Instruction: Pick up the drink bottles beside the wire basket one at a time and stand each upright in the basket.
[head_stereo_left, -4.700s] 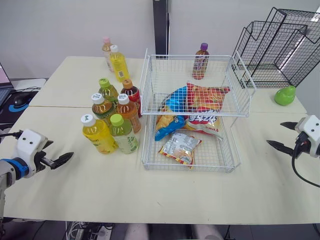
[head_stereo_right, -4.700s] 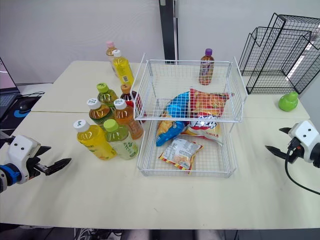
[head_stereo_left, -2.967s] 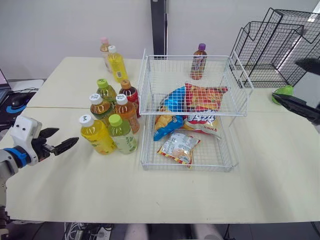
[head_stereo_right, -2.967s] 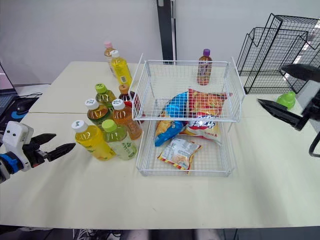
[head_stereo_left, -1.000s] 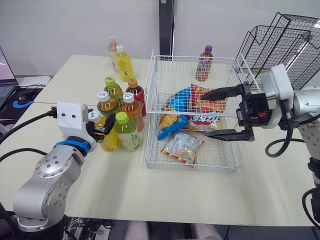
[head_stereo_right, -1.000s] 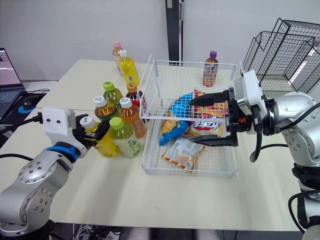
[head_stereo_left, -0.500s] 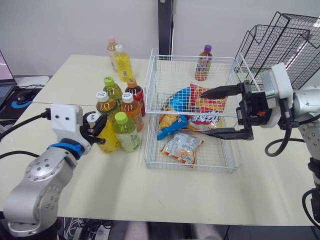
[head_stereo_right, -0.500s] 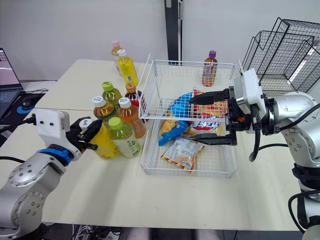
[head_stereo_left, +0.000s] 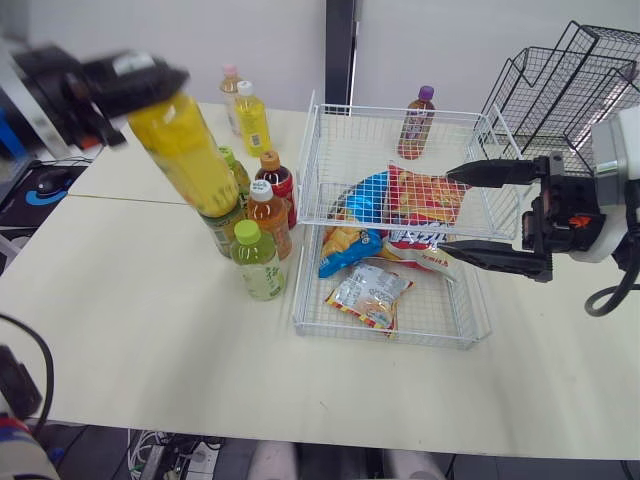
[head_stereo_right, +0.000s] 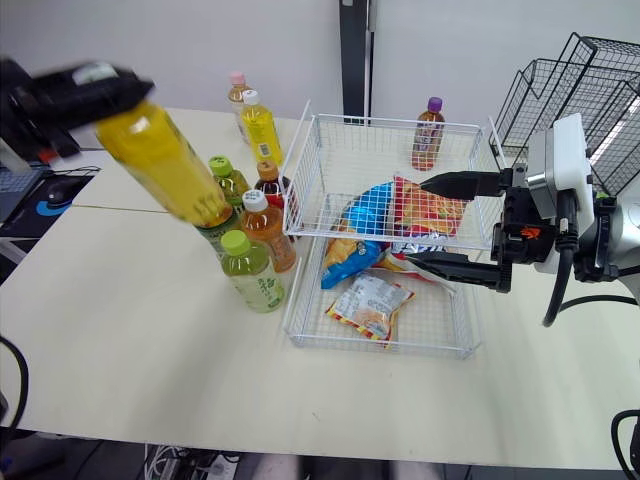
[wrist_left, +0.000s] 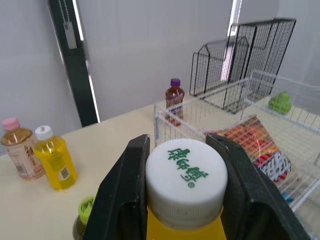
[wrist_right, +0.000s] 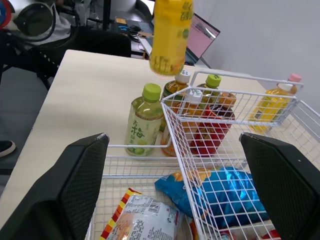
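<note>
My left gripper (wrist_left: 181, 146) is shut on the white cap of a yellow drink bottle (head_stereo_left: 183, 150). The bottle hangs tilted in the air, above and to the left of the bottles still on the table. Those include a green-capped bottle (head_stereo_left: 258, 262), an orange tea bottle (head_stereo_left: 268, 216) and a red bottle (head_stereo_left: 279, 181), all standing at the left side of the white two-tier wire basket (head_stereo_left: 318, 150). My right gripper (head_stereo_left: 446, 213) is open, its fingers spread wide over the right part of the basket.
Snack bags (head_stereo_left: 420, 195) lie in the lower tier of the basket. A yellow bottle (head_stereo_left: 250, 116) and a pink-capped bottle (head_stereo_left: 231, 86) stand at the back left. A purple-capped bottle (head_stereo_left: 415, 122) stands behind the basket. Black wire racks (head_stereo_left: 560, 85) stand at the back right.
My left gripper has closed on the yellow bottle's cap and lifted it off the table, up and to the left. The right gripper stays open over the basket.
</note>
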